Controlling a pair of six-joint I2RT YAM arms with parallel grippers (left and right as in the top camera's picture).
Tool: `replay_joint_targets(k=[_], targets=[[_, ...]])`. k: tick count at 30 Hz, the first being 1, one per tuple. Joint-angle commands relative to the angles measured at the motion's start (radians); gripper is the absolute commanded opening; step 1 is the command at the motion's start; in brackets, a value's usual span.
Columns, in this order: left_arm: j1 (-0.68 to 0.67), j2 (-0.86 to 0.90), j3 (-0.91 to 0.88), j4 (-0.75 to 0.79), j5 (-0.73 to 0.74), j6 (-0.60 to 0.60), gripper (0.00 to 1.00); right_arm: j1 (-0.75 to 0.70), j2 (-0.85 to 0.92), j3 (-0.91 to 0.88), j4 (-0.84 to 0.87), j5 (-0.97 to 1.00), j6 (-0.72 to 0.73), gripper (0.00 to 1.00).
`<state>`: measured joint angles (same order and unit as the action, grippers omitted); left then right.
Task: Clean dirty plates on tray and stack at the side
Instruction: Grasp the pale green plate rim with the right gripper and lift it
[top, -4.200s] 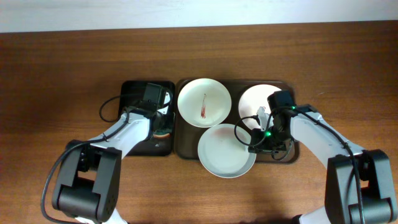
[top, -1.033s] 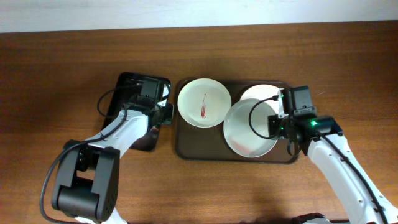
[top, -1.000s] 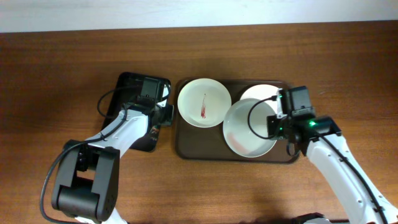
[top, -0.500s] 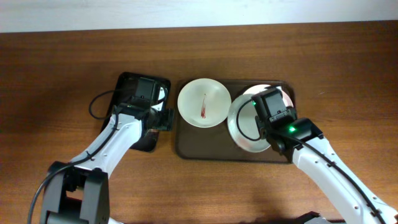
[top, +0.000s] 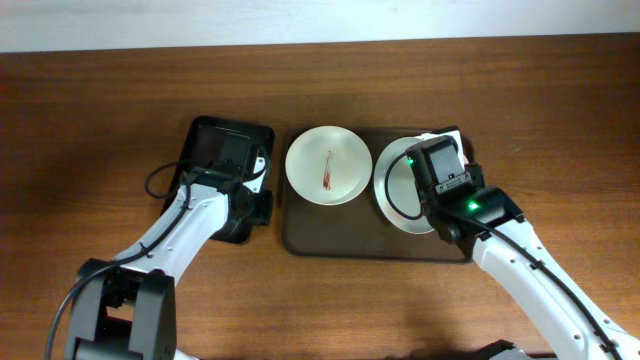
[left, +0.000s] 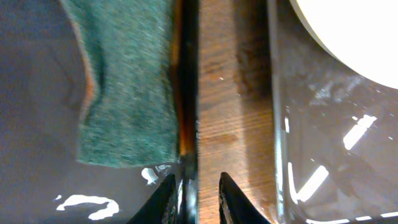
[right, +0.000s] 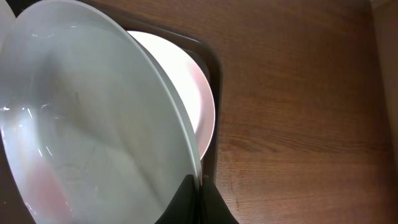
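Note:
My right gripper (top: 432, 190) (right: 199, 190) is shut on the rim of the pale mint-green plate (top: 398, 192) (right: 93, 124). It holds the plate steeply tilted over the right end of the dark-brown tray (top: 335, 235) (right: 215, 68). A white plate (top: 409, 176) (right: 198, 93) lies flat on the tray behind it, mostly hidden. A second white plate (top: 329, 165) (left: 354, 31) with a dark-red smear lies at the tray's left end. My left gripper (top: 262, 207) (left: 196, 202) is open, its fingers on either side of the black tray's right rim.
A smaller black tray (top: 215, 140) (left: 37, 124) lies left of the brown tray with a green cloth (left: 124, 81) on it. A narrow strip of wooden table (left: 233, 93) separates the two trays. Bare wood table (top: 560, 90) lies to the right.
My right gripper lifted the mint plate off the tray's front and carried it back and right, tilting it steeply over the right white plate. My left gripper opened and moved to the black tray's right rim.

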<state>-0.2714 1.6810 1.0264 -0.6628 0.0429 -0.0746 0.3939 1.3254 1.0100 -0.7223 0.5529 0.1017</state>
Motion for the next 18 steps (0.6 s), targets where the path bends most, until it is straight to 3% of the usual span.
replay_joint_targets(k=[1, 18], targets=[[0.006, -0.011, -0.012, -0.001, 0.051, -0.026, 0.24, 0.006, -0.024, 0.029, 0.006, -0.004, 0.011, 0.04], [0.006, -0.011, -0.012, 0.068, 0.294, -0.037, 0.27, 0.006, -0.039, 0.029, 0.009, -0.077, 0.010, 0.04]])
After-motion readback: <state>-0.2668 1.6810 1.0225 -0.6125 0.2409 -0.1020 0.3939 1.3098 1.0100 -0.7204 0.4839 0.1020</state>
